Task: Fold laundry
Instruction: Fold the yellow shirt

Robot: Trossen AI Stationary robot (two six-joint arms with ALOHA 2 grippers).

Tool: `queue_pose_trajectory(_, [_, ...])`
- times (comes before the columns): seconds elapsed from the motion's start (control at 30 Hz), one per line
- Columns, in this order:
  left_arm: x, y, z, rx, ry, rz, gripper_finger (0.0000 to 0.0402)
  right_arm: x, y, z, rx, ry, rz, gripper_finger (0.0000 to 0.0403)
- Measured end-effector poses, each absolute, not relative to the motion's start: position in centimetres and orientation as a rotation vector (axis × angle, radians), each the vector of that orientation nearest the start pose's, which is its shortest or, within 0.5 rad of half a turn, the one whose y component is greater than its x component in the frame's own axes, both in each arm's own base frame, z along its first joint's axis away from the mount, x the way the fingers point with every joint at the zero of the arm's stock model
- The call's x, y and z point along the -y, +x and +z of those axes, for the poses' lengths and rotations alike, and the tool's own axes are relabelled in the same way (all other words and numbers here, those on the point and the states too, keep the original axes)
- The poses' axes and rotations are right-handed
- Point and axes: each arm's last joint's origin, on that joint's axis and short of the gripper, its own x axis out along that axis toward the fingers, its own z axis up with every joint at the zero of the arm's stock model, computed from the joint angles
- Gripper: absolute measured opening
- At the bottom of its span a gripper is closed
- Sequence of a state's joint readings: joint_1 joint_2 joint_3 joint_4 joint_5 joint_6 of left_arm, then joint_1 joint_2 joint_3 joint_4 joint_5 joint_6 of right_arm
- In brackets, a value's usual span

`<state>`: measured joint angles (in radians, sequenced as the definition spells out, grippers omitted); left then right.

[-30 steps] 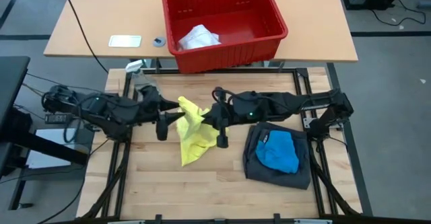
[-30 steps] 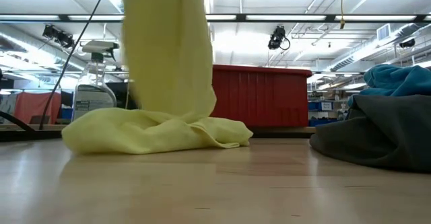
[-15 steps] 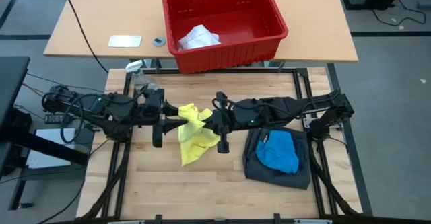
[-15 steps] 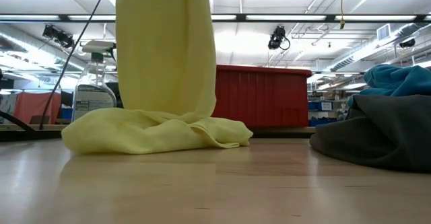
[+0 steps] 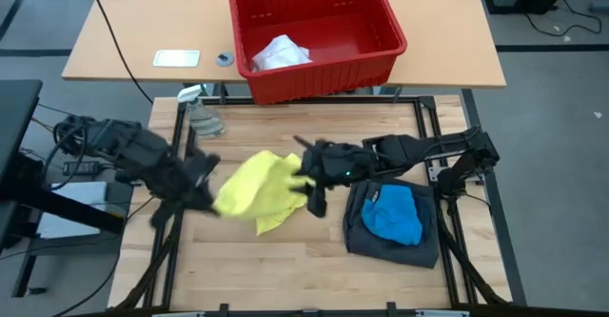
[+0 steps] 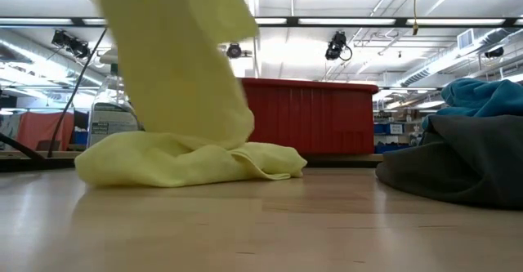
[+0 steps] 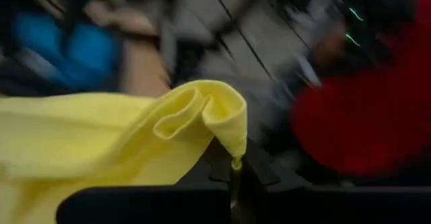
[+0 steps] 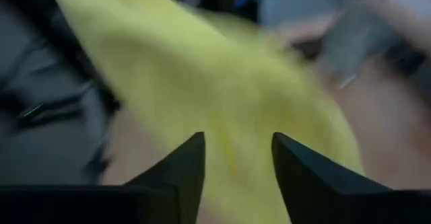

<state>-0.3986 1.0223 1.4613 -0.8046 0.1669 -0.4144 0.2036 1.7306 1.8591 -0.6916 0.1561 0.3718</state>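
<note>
High view gives you the left tool point(image 5: 211, 201) at the desk's point(image 5: 285, 269) left side, fingers clamped on the left edge of the yellow shirt point(image 5: 257, 188), which lifts off the wood and trails down to the desk in the middle. To its right, your right tool point(image 5: 306, 182) sits against the shirt's other edge with its fingers apart, gripping nothing. Farther right, the bright blue piece point(image 5: 393, 212) lies on the dark grey shorts point(image 5: 366, 239). Behind the desk stands the red basket point(image 5: 381, 55).
</note>
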Motion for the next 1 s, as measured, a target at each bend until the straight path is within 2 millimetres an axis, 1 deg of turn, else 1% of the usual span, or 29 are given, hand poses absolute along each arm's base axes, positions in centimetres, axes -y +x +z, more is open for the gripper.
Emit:
queue_pose_trajectory(0.07, [7.8, 14.8, 44.9, -0.568, -0.408, -0.537, 0.0004, -7.8, 36.9, 39.8, -0.647, 0.312, 0.081, 0.0198])
queue_pose_trajectory(0.13, [8.4, 14.3, 44.7, -0.619, -0.441, -0.573, 0.0004, -8.6, 37.1, 39.0, -0.683, 0.314, 0.159, 0.0204])
queue_pose_trajectory(0.2, [8.9, 14.2, 44.6, -0.638, -0.446, -0.595, 0.0003, -9.1, 37.3, 38.0, -0.691, 0.265, 0.142, 0.0206])
queue_pose_trajectory(0.27, [9.1, 14.2, 44.5, -0.655, -0.446, -0.596, 0.0003, -9.3, 38.2, 36.7, -0.653, 0.244, 0.101, 0.0207])
queue_pose_trajectory(0.3, [9.2, 14.2, 44.4, -0.661, -0.447, -0.59, 0.0003, -9.2, 38.7, 36.1, -0.626, 0.244, 0.096, 0.0208])
queue_pose_trajectory(0.4, [9.0, 14.4, 44.4, -0.647, -0.445, -0.537, 0.0003, -8.5, 40.4, 33.1, -0.575, 0.268, 0.111, 0.0213])
queue_pose_trajectory(0.47, [8.9, 14.4, 44.4, -0.645, -0.449, -0.522, 0.0003, -8.2, 41.2, 31.0, -0.572, 0.297, 0.115, 0.0219])
queue_pose_trajectory(0.57, [8.8, 14.4, 44.3, -0.656, -0.463, -0.508, 0.0002, -7.9, 42.1, 29.1, -0.53, 0.332, 0.137, 0.0233])
queue_pose_trajectory(0.67, [8.8, 14.4, 44.4, -0.653, -0.469, -0.501, 0.0002, -7.9, 43.2, 26.5, -0.542, 0.368, 0.15, 0.0248])
queue_pose_trajectory(0.73, [8.7, 14.4, 44.3, -0.649, -0.466, -0.484, 0.0002, -7.9, 44.0, 23.8, -0.613, 0.381, 0.159, 0.0257])
queue_pose_trajectory(0.83, [8.5, 14.5, 44.3, -0.623, -0.452, -0.409, 0.0002, -8.3, 45.3, 21.2, -0.622, 0.434, 0.218, 0.0267])
queue_pose_trajectory(0.9, [8.3, 14.5, 44.3, -0.607, -0.448, -0.35, 0.0002, -8.5, 46.2, 20.6, -0.586, 0.465, 0.222, 0.0268])
queue_pose_trajectory(0.93, [8.3, 14.5, 44.2, -0.605, -0.447, -0.331, 0.0002, -8.5, 46.4, 20.2, -0.59, 0.476, 0.197, 0.0265])
queue_pose_trajectory(1.0, [8.2, 14.5, 44.2, -0.597, -0.451, -0.307, 0.0002, -8.4, 46.8, 19.1, -0.608, 0.504, 0.134, 0.0245])
